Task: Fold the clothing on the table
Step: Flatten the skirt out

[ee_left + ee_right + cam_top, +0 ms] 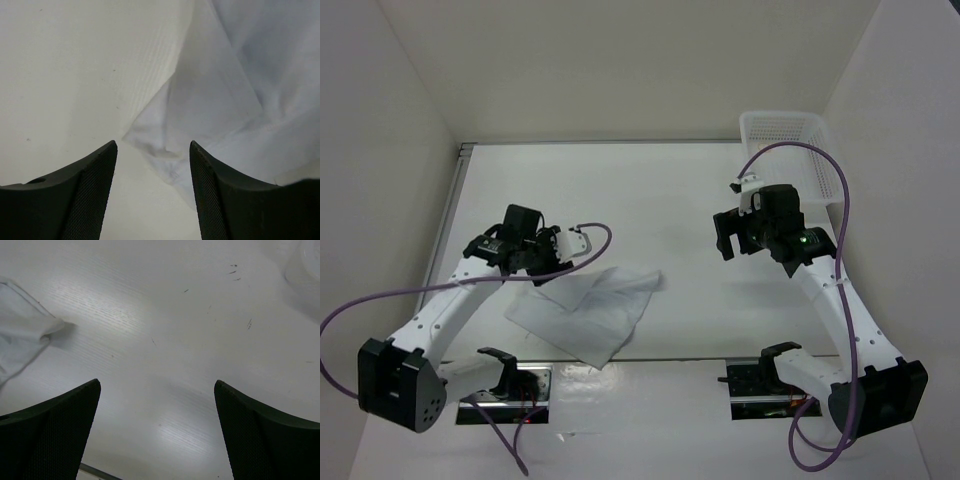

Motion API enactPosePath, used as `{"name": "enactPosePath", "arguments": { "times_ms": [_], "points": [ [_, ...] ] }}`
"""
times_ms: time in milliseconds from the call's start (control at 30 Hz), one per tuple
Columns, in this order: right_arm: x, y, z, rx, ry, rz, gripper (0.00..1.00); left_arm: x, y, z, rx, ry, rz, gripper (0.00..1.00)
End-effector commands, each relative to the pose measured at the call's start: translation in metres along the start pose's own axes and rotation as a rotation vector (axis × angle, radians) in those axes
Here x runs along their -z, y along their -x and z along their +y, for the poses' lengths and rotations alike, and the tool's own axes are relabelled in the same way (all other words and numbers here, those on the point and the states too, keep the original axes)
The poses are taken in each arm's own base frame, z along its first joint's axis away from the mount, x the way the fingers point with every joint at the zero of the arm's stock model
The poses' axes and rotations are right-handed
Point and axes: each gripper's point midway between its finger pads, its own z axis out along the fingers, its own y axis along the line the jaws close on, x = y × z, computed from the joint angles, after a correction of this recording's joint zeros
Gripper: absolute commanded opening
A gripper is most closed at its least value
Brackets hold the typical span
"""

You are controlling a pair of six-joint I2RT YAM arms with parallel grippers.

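Carefully lower parted, empty left fingers (92,195) onto clothing (220,110) edge, pinch against counter (60,75); right fingers (55,435) wide, empty.

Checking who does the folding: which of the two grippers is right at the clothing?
The left gripper, open over a corner of the clothing; the right gripper hangs over bare table.

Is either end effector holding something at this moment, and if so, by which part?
Nothing is held. The left end effector stands open over a corner of the clothing, which lies on the table. The right end effector is open too.
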Motion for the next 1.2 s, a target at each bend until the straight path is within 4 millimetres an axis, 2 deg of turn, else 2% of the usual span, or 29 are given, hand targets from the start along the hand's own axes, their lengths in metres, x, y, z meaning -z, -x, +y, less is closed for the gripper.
{"name": "enactPosePath", "arguments": {
  "times_ms": [0, 167, 367, 433, 500, 533, 633, 767, 1033, 1167],
  "points": [
    [0.000, 0.009, -0.004, -0.005, -0.016, -0.045, 0.98, 0.000, -0.009, -0.033, -0.104, -0.089, 0.005, 0.67],
    [-0.002, 0.008, -0.004, -0.006, -0.015, -0.036, 0.98, -0.018, -0.032, -0.063, -0.155, -0.129, 0.089, 0.67],
    [-0.005, 0.006, -0.004, -0.007, -0.014, -0.027, 0.98, -0.028, -0.031, -0.071, -0.176, -0.134, 0.091, 0.66],
    [-0.005, 0.006, -0.004, -0.007, -0.014, -0.027, 0.98, -0.034, -0.032, -0.066, -0.179, -0.113, 0.100, 0.66],
    [-0.005, 0.006, -0.004, -0.007, -0.014, -0.027, 0.98, -0.040, -0.038, -0.073, -0.186, -0.131, 0.111, 0.66],
    [-0.004, 0.004, -0.004, -0.008, -0.013, -0.018, 0.98, -0.044, -0.036, -0.071, -0.187, -0.125, 0.104, 0.66],
    [-0.004, 0.004, -0.004, -0.008, -0.013, -0.018, 0.98, -0.057, -0.046, -0.072, -0.177, -0.124, 0.137, 0.65],
    [-0.004, 0.004, -0.004, -0.008, -0.013, -0.018, 0.98, -0.067, -0.054, -0.079, -0.159, -0.169, 0.173, 0.62],
    [-0.007, 0.003, -0.002, -0.009, -0.003, -0.010, 0.98, -0.075, -0.049, -0.075, -0.137, -0.133, 0.139, 0.62],
    [-0.007, 0.003, -0.002, -0.009, -0.003, -0.010, 0.98, -0.078, -0.047, -0.073, -0.129, -0.125, 0.132, 0.54]
  ]
}}
